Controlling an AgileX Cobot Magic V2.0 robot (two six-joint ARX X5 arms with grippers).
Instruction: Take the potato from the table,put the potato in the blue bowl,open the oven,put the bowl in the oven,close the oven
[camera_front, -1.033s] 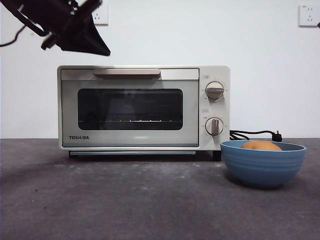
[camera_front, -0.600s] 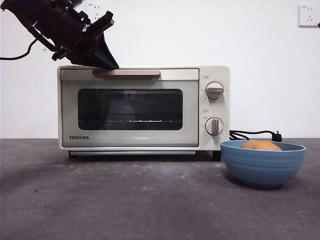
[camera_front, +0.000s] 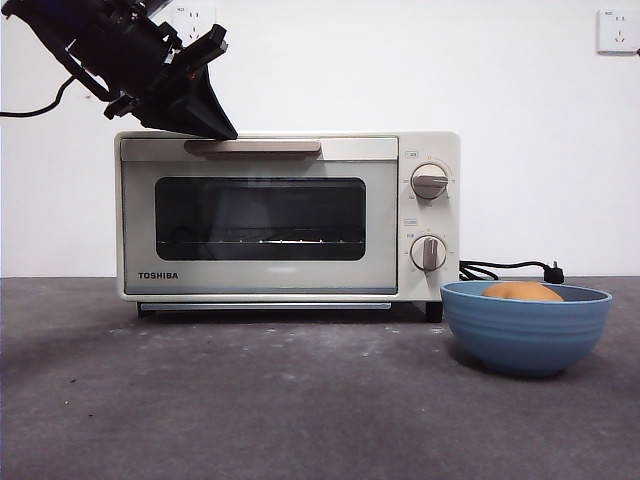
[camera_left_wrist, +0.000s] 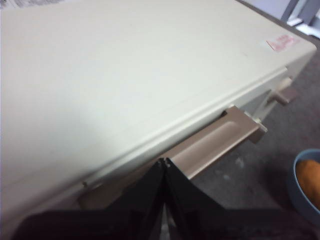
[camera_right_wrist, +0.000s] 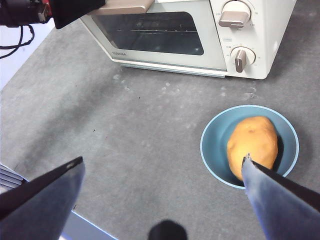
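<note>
dark grey speckled table (camera_front: 250, 400) fills the lower frame of the front view; plain white wall (camera_front: 330, 70) behind, one socket (camera_front: 200, 28) at upper left, another socket (camera_front: 618, 30) at upper right.

upper left: left gripper (camera_front: 222, 128), big and dark, jaws pressed together to a point, tip at the left end of the oven's handle (camera_front: 253, 146). left wrist view: the closed tip (camera_left_wrist: 165, 162) sits right at the beige bar, holding nothing.

centre: cream oven (camera_front: 288, 215), door shut, rack visible through the dark glass, two knobs (camera_front: 429, 181) on its right side, black cord (camera_front: 510, 269) trailing out right.

lower right: bowl (camera_front: 526, 326) on the table, just right of the oven, apart from it. potato (camera_front: 522, 291) lies inside, top showing above the rim.

right wrist view: right gripper (camera_right_wrist: 162, 175) spread wide above the table, empty; bowl and potato near one jaw.
</note>
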